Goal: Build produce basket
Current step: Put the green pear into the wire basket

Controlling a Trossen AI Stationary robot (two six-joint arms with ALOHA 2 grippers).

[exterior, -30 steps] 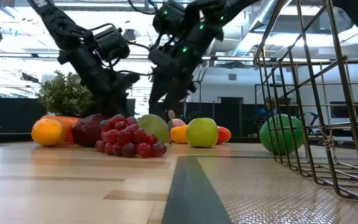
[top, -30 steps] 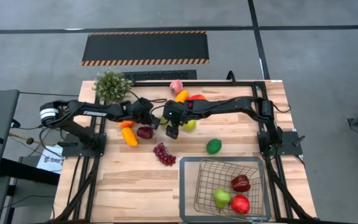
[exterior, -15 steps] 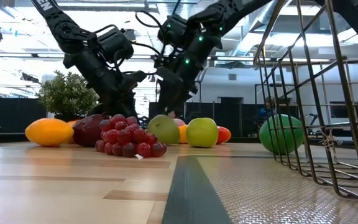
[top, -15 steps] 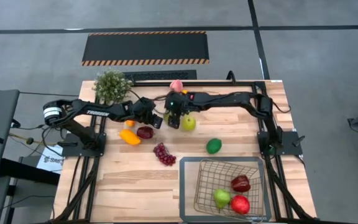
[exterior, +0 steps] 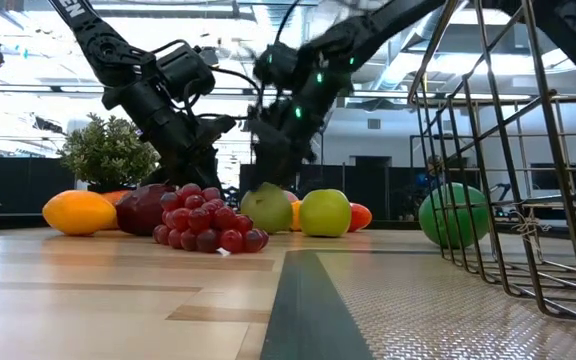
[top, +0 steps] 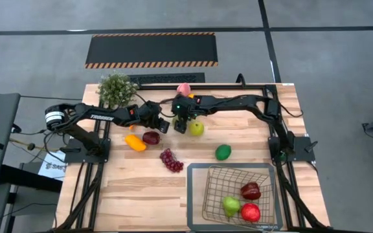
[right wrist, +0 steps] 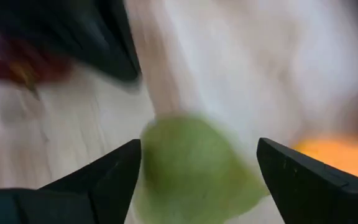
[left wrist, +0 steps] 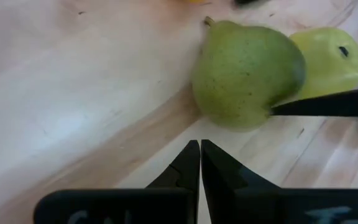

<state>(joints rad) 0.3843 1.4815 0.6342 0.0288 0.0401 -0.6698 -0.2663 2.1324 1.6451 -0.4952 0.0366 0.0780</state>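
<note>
Speckled green pear (left wrist: 247, 74), stem up, between the right hand's (right wrist: 194, 180) spread fingers; left hand (left wrist: 200, 163) pinched together.

The left claw (left wrist: 200, 163) has its two dark fingers pressed together, holding nothing, just short of a green pear (left wrist: 247, 74) lying on the wooden bench (left wrist: 73, 93). A yellow-green apple (left wrist: 328, 59) touches the pear's far side, and a dark finger (left wrist: 328, 106) of the other arm crosses in front of it.

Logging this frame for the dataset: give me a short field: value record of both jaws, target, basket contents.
left gripper: jaws shut, empty, beside the green pear
right gripper: jaws open, astride the green pear, not yet closed
basket: holds a green pear, a red apple and a dark red pepper
still on table: grapes, lime, yellow-green apple, others
</note>
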